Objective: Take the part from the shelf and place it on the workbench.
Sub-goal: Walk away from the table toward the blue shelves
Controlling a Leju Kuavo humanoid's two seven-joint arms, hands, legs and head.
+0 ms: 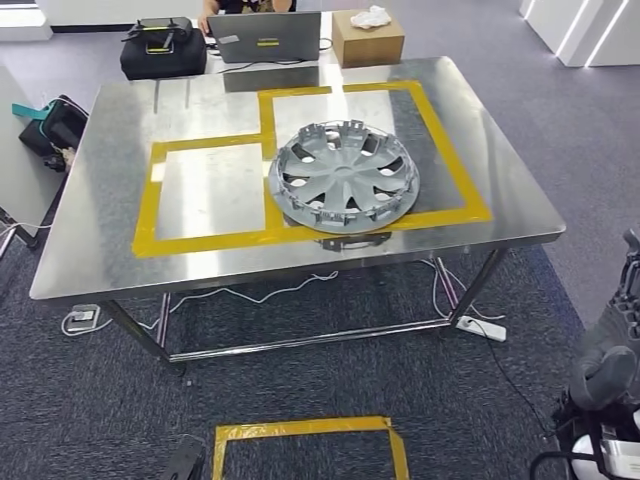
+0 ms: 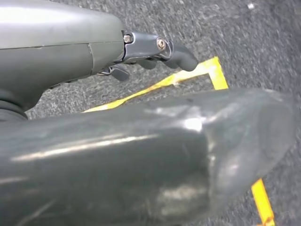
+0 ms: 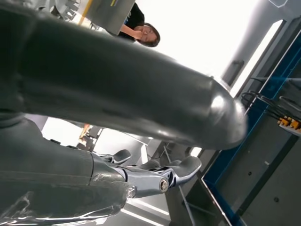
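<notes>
The part, a silver wheel cover (image 1: 343, 178), lies flat on the steel workbench (image 1: 98, 230), inside the right yellow-taped frame with its near edge over the tape. My right hand (image 1: 613, 355) hangs low at the right, well short of the bench and off the part. In the right wrist view the right hand (image 3: 106, 80) holds nothing, its fingers (image 3: 177, 172) stretched out. My left hand (image 2: 64, 52) hangs over the carpet, its fingers (image 2: 177, 54) extended and empty.
A laptop (image 1: 264, 38), a cardboard box (image 1: 367, 40) and a black bag (image 1: 162, 48) sit at the bench's far edge, with a person behind them. A yellow tape square (image 1: 309, 430) marks the carpet in front of me. A power strip (image 1: 483, 328) and cables lie under the bench.
</notes>
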